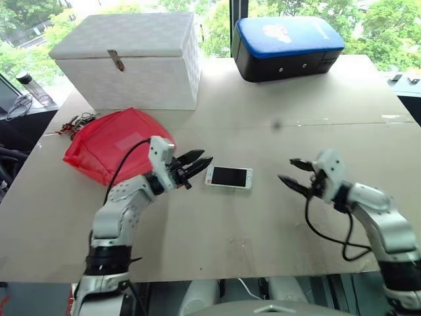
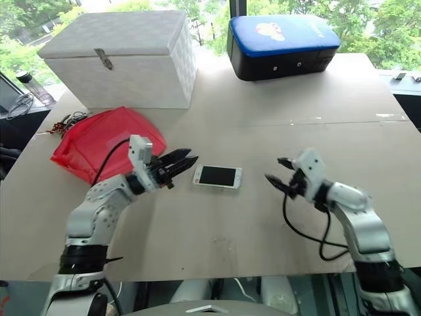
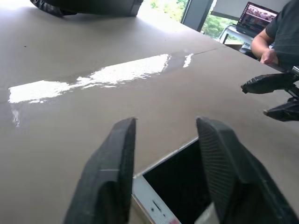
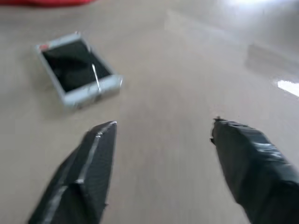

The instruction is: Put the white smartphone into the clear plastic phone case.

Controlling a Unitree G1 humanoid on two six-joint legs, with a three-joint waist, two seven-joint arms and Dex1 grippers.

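Here the white smartphone [image 1: 228, 177] lies flat and screen-up on the tan table [image 1: 276, 125], between the two grippers and touched by neither. A clear plastic phone case cannot be made out as a separate thing; in the right wrist view the phone shows a pale, glinting rim [image 4: 88, 95], though whether that is a shell around it I cannot tell. The left gripper [image 1: 197, 164] hangs just beside the phone's left end, its two black fingers parted with a gap between them and pointing toward the phone; the left wrist view shows those fingers [image 3: 112, 172] spread, with the phone's corner lying between and below them. The right gripper [image 1: 291, 170] sits well apart from the phone on the other side, its fingers spread wide and empty, pointing back toward the phone. A red pouch [image 1: 108, 145] rests on the table behind the left arm, with a white box [image 1: 131, 59] beyond it and a blue-topped black case [image 1: 286, 46] at the far edge. A person's arm [image 3: 271, 42] and a laptop [image 3: 254, 14] appear past the table in the left wrist view.
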